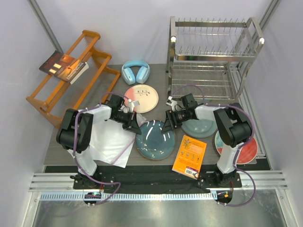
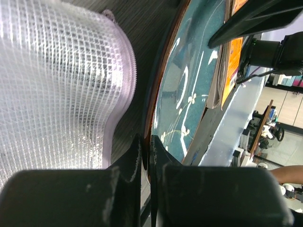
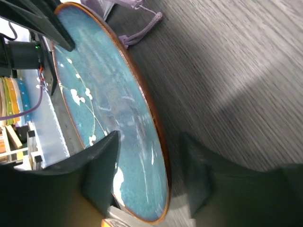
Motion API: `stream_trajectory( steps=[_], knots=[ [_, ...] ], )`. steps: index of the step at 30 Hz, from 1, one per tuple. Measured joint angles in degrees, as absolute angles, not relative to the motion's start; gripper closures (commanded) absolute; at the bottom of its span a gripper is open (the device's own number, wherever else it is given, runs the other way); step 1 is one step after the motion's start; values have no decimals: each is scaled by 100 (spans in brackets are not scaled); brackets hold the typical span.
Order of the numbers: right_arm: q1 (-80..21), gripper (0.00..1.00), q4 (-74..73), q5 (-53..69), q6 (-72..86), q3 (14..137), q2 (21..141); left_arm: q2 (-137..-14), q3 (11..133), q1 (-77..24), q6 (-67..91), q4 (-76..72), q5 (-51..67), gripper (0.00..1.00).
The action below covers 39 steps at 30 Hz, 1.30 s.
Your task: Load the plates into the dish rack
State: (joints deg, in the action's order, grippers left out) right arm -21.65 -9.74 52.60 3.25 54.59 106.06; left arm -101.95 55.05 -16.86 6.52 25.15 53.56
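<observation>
From above, the silver dish rack (image 1: pixel 213 52) stands at the far right of the tabletop (image 1: pixel 158 82), and none of the plates is in it. The dark teal plate (image 1: pixel 155 139) lies near the front, between the two arms. The left claw (image 1: pixel 136 127) is at its left rim and the right claw (image 1: pixel 169 122) at its upper right rim. The pink-and-cream plate (image 1: pixel 140 98) lies just beyond it, near the light blue headphones (image 1: pixel 136 72). The pale grey-green plate (image 1: pixel 201 126) sits under the right arm, and the teal-and-red plate (image 1: pixel 244 146) lies at the right edge, partly hidden by that arm. An orange booklet (image 1: pixel 190 153) lies just right of the teal plate and a white mesh sheet (image 1: pixel 111 142) to its left. An orange wooden rack (image 1: pixel 71 75) with a book (image 1: pixel 64 66) on it stands far left.

In the left wrist view, the dark fingers (image 2: pixel 135 158) are pinched almost together with the teal plate's brown rim running into the thin slit between them, so this claw grips the rim. The mesh sheet fills the left.

In the right wrist view, the fingers (image 3: pixel 102 170) stand wide apart astride the rim, one over the glazed face and one over the tabletop, neither pressing it. A purple cable (image 3: pixel 142 33) lies beyond
</observation>
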Motion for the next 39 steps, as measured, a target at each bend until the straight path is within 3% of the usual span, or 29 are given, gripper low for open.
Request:
stream_trajectory(
  steps=[8,10,13,17,18,20,22,31,39],
  knots=[
    [-2226,98,-1074,5234,248,5564,10772,-10197,5555,-1682,567,2410,5229,97],
    [-2200,98,-1094,5408,158,5614,10766,-10197,5555,-1658,563,2355,5096,77],
    [-2237,99,-1216,5356,89,5693,10718,-10200,5559,-1621,650,2314,5002,56],
    [-2265,98,-1824,4954,-178,5760,10307,-9935,5559,-1568,753,2331,4877,40],
    [-2265,99,-1984,4858,-276,5771,10175,-9813,5561,-1553,746,2353,4836,29],
    [-2263,99,-2408,4558,-521,5828,9837,-9376,5601,-1485,685,2480,4659,20],
    [-2235,99,-2825,4287,-722,5953,9494,-8886,5739,-1441,611,2606,4477,2],
    [-2056,99,-4576,3544,-1057,7896,8165,-6799,6130,-1411,451,2408,2917,0],
    [-1476,99,-5457,3280,-733,10586,7900,-7343,6200,-1411,360,2053,2270,0]
  ],
)
